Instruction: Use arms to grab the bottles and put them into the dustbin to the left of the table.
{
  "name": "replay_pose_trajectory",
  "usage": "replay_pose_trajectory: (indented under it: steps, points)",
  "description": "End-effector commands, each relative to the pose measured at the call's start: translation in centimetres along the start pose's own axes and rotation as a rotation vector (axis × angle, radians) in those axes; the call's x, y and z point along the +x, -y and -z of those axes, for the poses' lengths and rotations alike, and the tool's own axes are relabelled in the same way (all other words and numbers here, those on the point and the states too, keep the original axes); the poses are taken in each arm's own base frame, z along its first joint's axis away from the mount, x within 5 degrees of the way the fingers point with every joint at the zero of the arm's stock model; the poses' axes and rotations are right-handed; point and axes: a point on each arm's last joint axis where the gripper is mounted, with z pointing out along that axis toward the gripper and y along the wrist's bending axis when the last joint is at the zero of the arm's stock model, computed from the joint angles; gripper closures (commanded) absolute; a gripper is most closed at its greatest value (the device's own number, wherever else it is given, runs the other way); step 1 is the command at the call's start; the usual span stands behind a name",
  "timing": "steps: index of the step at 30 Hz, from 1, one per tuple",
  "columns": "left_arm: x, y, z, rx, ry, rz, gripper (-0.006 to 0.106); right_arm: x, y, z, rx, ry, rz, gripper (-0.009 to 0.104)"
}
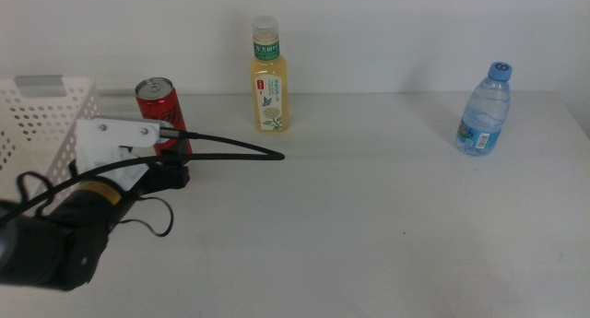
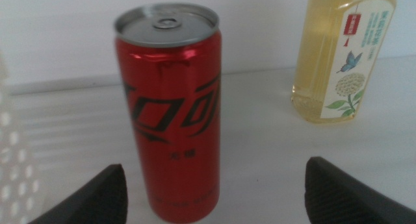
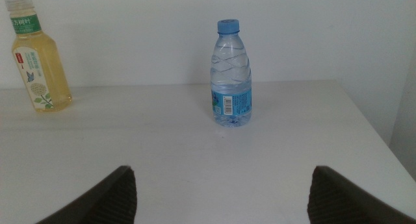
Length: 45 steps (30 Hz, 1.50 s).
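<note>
A slim red soda can stands upright near the table's back left, right beside the white perforated dustbin. My left gripper is just in front of it. In the left wrist view the can stands beyond the open gap of the left gripper, closer to one jaw, and neither jaw touches it. The yellow-drink bottle stands at the back centre, and the small water bottle at the back right. My right gripper is open and empty, some way short of the water bottle, and is out of the middle view.
The white table stretches bare across the front and middle. A black cable loops out from the left arm toward the centre. The table's right edge runs a few bottle widths from the water bottle. The dustbin's wall shows at the edge of the left wrist view.
</note>
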Motion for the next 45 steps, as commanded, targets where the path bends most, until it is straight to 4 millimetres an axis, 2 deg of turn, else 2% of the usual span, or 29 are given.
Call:
replay_pose_trajectory:
  steps: [1,10,16,23,35,40,42,45]
  points:
    - [-2.1,0.1,-1.0,0.002,0.131,0.002,0.010,-1.2,0.0,0.3,0.006,0.117,0.015,0.024]
    - [-1.8,0.0,-4.5,-0.019,0.142,0.019,0.010,-1.2,0.0,0.3,0.006,0.117,0.015,0.024]
    - [-1.9,-1.4,-5.1,-0.059,0.152,0.063,0.010,-1.2,0.0,0.3,0.006,0.117,0.015,0.024]
    - [-1.9,-2.5,-6.8,-0.025,0.160,0.076,0.010,-1.2,0.0,0.3,0.006,0.117,0.015,0.024]
    - [-1.5,-2.6,-10.0,0.008,0.181,0.087,0.010,-1.2,0.0,0.3,0.006,0.117,0.015,0.024]
    - [-1.6,-2.7,-10.8,0.008,0.192,0.087,0.010,-1.2,0.0,0.3,0.006,0.117,0.015,0.024]
    - [-1.7,-2.7,-10.8,0.009,0.198,0.087,0.012,-1.2,0.0,0.3,0.006,0.117,0.015,0.024]
    - [-1.7,-2.7,-10.8,0.010,0.199,0.087,0.022,-1.2,0.0,0.3,0.006,0.117,0.015,0.024]
